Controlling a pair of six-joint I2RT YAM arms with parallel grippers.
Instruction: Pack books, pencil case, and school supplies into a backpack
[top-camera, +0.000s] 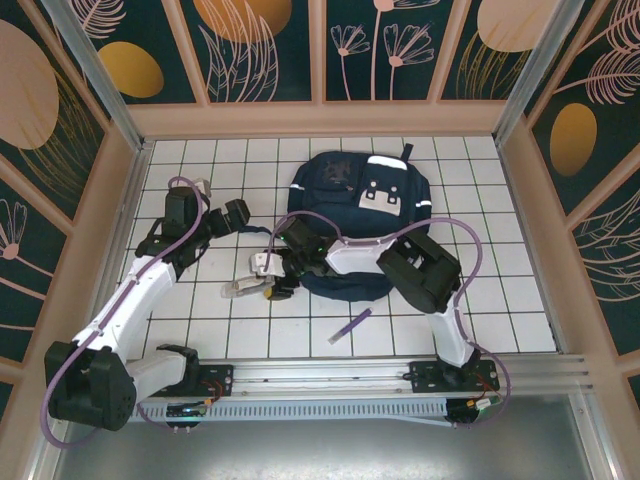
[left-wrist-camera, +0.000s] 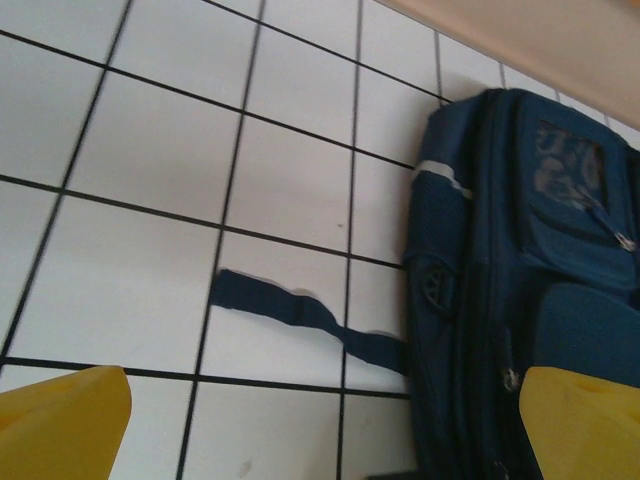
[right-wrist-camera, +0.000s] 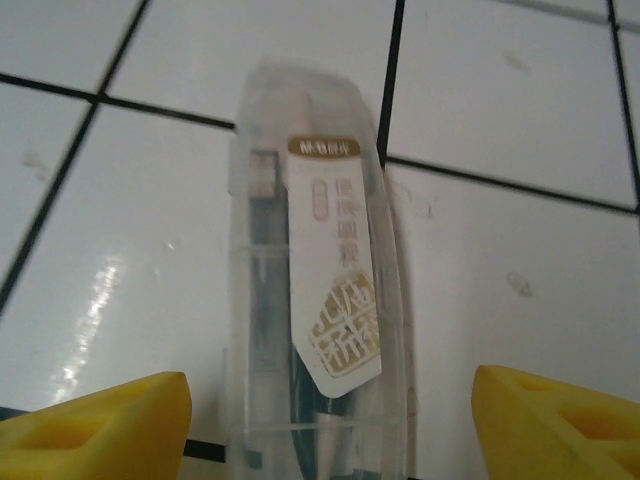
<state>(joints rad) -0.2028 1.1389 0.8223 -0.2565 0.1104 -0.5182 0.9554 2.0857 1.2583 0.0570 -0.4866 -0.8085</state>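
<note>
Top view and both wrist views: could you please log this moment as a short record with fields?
backpack: far middle of the table, strap lying loose
pen: loose on the table, nearer than the backpack
clear pack: flat on the table, not gripped
left gripper: open, empty, facing the backpack's side
right gripper: open, fingers either side of the clear pack, not touching

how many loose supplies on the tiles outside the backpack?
2: purple pen on the tiles on the near side of the backpack; clear labelled pack between the open fingers of the right gripper. Others may be hidden.
</note>
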